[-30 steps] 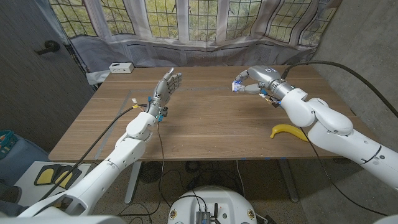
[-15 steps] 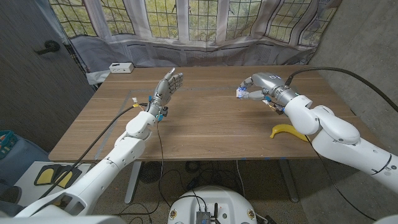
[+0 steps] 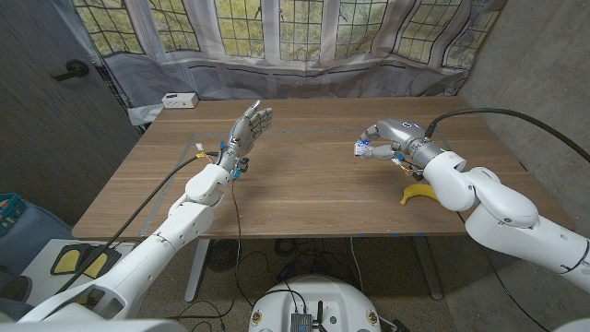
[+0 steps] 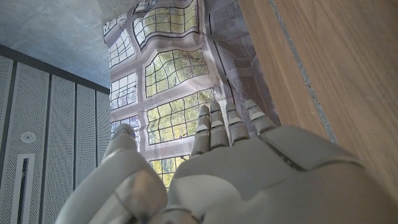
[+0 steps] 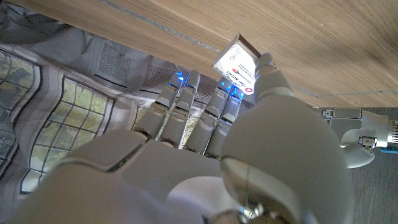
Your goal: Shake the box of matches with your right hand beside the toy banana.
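Right hand (image 3: 392,138) pinches matchbox (image 3: 365,148) above table, up-table from toy banana (image 3: 424,194) near front edge; left hand (image 3: 249,124) well apart, fingers spread, holding nothing

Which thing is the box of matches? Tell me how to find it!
Look at the wooden table, on the robot's right side. Above the yellow toy banana, the right robot hand holds a little white box of matches. It's the only thing being held.
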You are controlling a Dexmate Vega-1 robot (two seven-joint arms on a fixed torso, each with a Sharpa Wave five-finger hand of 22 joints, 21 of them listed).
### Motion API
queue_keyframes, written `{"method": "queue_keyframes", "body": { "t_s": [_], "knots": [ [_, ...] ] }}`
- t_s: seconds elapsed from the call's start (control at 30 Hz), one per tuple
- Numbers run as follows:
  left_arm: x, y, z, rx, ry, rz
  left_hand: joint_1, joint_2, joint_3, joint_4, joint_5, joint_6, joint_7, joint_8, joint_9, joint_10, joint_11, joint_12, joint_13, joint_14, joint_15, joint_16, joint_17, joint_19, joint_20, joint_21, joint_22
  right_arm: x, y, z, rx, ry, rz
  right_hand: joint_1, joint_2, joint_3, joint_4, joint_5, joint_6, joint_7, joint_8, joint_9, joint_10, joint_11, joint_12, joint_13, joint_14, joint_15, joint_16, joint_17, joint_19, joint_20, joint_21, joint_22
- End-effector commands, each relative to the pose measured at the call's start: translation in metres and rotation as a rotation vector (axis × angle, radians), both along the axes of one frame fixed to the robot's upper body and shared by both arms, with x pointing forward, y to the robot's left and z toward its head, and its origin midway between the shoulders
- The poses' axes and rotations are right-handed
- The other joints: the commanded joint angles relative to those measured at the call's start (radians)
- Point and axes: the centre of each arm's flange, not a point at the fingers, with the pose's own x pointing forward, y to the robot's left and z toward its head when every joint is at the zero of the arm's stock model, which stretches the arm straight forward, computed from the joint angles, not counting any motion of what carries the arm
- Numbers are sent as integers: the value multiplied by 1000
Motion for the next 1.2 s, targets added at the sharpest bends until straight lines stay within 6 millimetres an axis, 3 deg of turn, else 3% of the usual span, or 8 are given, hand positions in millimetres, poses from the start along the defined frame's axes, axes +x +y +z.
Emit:
{"method": "queue_keyframes", "body": {
  "t_s": [0.03, 0.63, 0.7, 0.77, 0.9, 1.2],
  "knots": [
    [0, 2, 2, 8, -1, -7, 3, 3, 9, 0, -2, 10, -1, 0, 4, 6, -5, -4, 3, 0, 3, 2, 3, -3, 7, 5, 4, -4, -1, -17, 8, 44, -32, 31, 43, 1, 5, 5, 58, -40, 4, 4, 7, 2, 3, 2, 5, -69, -1, 5, -5, -1, -1, 1],
    [2, 2, 5, 16, -1, -13, 2, 3, 9, -1, -2, 11, -2, 0, 4, 8, -6, -3, 3, -1, 3, 2, 3, -6, 16, 4, 4, 3, -1, -41, -4, 133, -78, 31, 45, -2, 5, 5, 59, -38, 3, 4, 6, 2, 3, 2, 5, -67, -1, 7, -7, 1, -1, 1],
    [2, 3, 5, 19, -1, -13, 3, 3, 9, -1, -2, 13, 1, 1, 4, 8, 2, -3, 3, 1, 2, 2, 3, -4, -8, 5, 4, 4, 0, -43, -6, 143, -80, 31, 46, -2, 5, 5, 58, -37, 3, 4, 6, 2, 3, 2, 6, -67, -1, 7, -8, 1, -1, 1],
    [2, 3, 6, 22, -1, -13, 3, 3, 10, -1, -2, 16, 3, 2, 4, 8, 3, -3, 3, 2, 0, 3, 3, -3, -14, 5, 4, 6, 0, -45, -17, 147, -90, 31, 45, -2, 4, 4, 58, -37, 2, 4, 6, 2, 3, 2, 6, -67, -1, 7, -8, 2, -1, 1],
    [3, 3, 7, 22, -1, -14, 3, 3, 10, -1, -2, 15, 1, 1, 4, 8, 2, -3, 3, 3, -5, 3, 3, -5, 0, 5, 4, 7, 3, -49, -47, 143, -118, 31, 47, -3, 5, 4, 60, -35, 3, 4, 6, 2, 3, 2, 5, -64, -1, 7, -8, 3, -1, 1],
    [3, 3, 10, 25, -5, -16, 3, 3, 10, -1, -2, 16, 1, 1, 4, 9, -2, -3, 3, 2, -2, 2, 3, -5, 1, 5, 4, 12, 3, -57, -82, 173, -144, 30, 48, -5, 6, 4, 58, -37, 1, 4, 6, 2, 3, 2, 5, -67, -2, 8, -10, 4, -1, 1]
  ]
}}
